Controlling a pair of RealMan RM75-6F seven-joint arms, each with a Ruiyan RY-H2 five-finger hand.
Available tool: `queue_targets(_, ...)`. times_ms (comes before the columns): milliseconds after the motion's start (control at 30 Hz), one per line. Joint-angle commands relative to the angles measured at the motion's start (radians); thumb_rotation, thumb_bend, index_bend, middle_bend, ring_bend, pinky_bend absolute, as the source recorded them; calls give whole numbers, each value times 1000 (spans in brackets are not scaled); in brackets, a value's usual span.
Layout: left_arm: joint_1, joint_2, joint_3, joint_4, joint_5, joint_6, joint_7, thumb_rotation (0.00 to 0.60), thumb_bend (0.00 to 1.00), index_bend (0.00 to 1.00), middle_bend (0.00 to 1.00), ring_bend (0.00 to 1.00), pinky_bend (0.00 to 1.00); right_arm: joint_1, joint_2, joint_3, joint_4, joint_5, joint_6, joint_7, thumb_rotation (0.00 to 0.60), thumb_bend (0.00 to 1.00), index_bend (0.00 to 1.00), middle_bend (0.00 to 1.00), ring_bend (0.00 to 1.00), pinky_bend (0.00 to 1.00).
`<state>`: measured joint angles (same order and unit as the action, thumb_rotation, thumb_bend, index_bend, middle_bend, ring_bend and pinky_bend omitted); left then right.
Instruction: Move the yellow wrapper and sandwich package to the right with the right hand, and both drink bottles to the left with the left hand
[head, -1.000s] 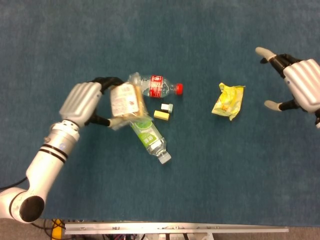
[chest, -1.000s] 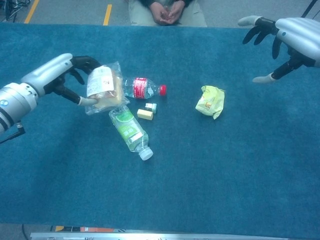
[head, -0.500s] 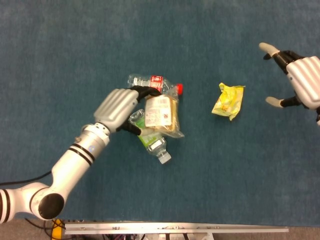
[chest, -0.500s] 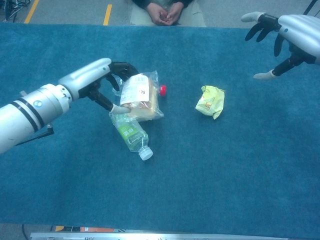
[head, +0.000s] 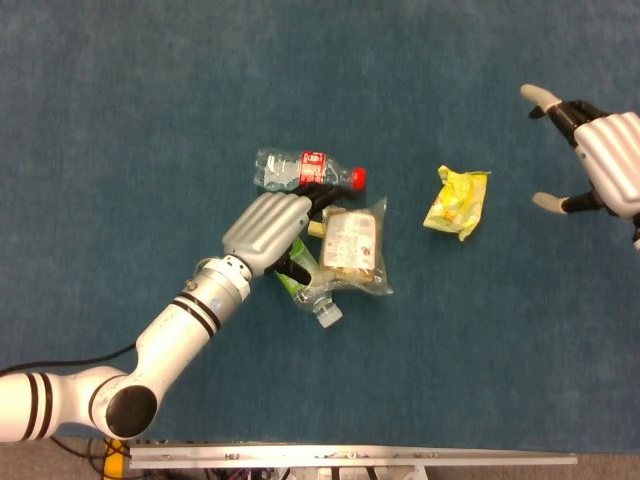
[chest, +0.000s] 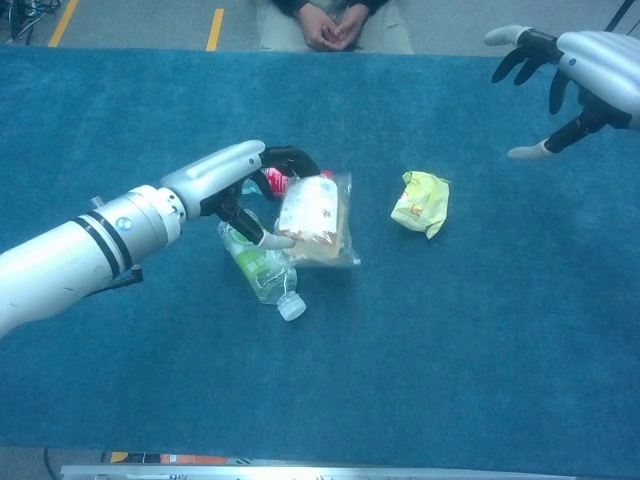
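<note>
Left hand (head: 268, 226) grasping the sandwich package (head: 353, 250) between thumb and fingers, near the middle of the blue table (head: 150, 120); in the chest view the same hand (chest: 240, 180) with the dark fingers (chest: 295, 158) curved over the far edge of the package (chest: 316, 220) and the pale thumb tip below it. Package tilted, clear plastic with a white label, the bread visible inside, partly over the green-label bottle (head: 312, 290). Green-label bottle lying flat on the table, cap end pointing to the near side, its body mostly hidden under the hand and the package; in the chest view (chest: 262, 268) the clear neck end visible near the package's near left corner. Red-cap bottle (head: 305, 170) lying flat just on the far side of the left hand, red label in the middle, cap pointing right; in the chest view only a small red part (chest: 274, 181) seen behind the fingers. Yellow wrapper (head: 457, 201) crumpled on the table, well to the right of the package and apart from it; also seen in the chest view (chest: 421, 203). Right hand (head: 603, 165) at the far right edge, released, fingers spread apart, holding nothing, raised over the table and well apart from the wrapper; same in the chest view (chest: 590, 70). At the far edge in the chest view, the folded hands of a seated person (chest: 335, 22).
</note>
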<state>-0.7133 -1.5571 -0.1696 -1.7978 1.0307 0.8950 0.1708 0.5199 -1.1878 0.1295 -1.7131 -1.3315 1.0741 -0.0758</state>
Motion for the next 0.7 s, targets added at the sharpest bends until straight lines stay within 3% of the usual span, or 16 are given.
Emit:
queue_targets(33,-5,3,5,6,-9,-1,10,585,171,2,15,0,159,-1,1,0,0,0,1,1,600,51,77,308,286,525)
queue_targets(167,-5,24,8,1,-18,10,17,547,171,0,0,0,126,-2,2,1,2,-1,1,4,600,51,76,308,286,525)
queue_targets(433,31,102,36,-10,1,84,56,557,172,0,0,0,126,6,5,-6,-9,-39,-5,18,600,52,76,308,286,524)
queue_targets(700,103,227,62,-39,11,170,57,578,171,0,0,0,127,35,7,-36,-21,-167,-18,29,600,3,76,308,282,504)
